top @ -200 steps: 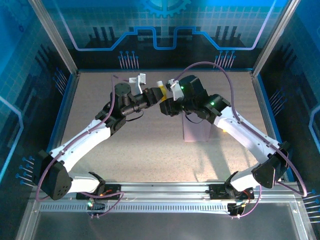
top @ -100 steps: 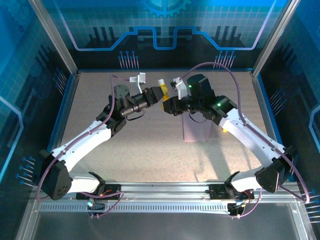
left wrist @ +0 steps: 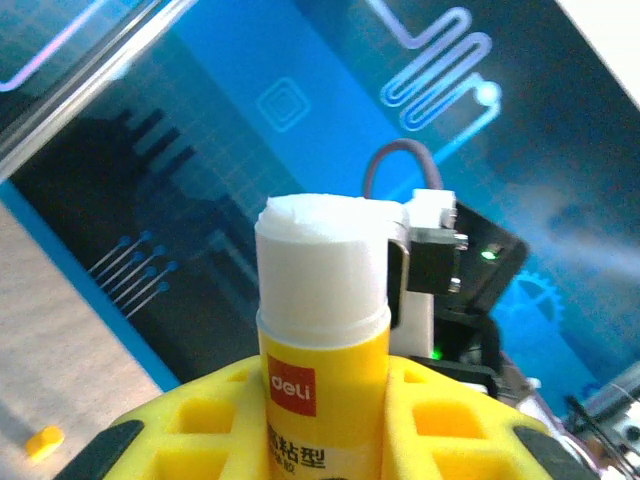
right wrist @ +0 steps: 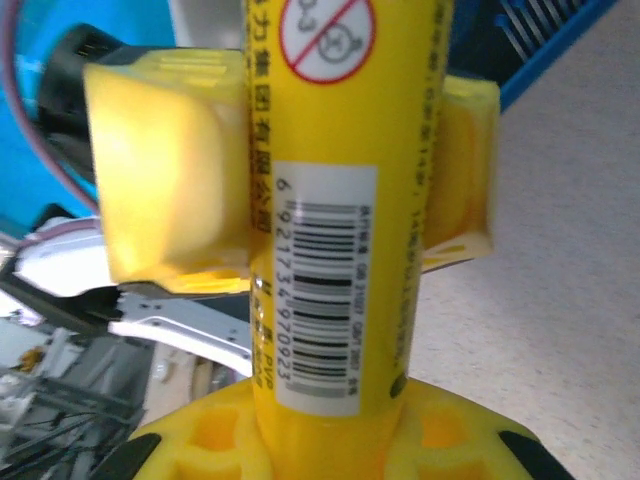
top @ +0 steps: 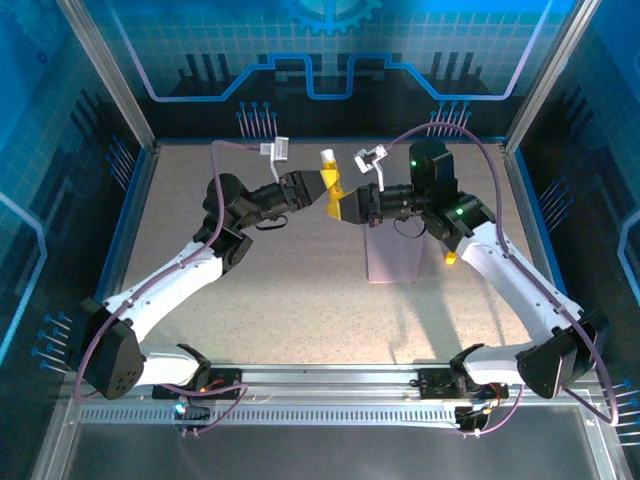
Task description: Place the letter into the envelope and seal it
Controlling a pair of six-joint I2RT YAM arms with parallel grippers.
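The envelope point(top: 393, 262) lies flat just right of the surface's centre, the letter apparently already inside, so sealing is what remains. Raised over the far middle, the uncapped glue stick point(left wrist: 322, 330) is pinched by both the left claw point(left wrist: 325, 400) and the right claw point(right wrist: 325, 420). A small yellow piece point(top: 450, 258), likely its cap, lies near the envelope.

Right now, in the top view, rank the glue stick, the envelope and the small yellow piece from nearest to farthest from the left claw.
1. glue stick, gripped in the left claw itself.
2. envelope, lying flat, off to the right and toward the near edge.
3. small yellow piece, just past the envelope's right edge.
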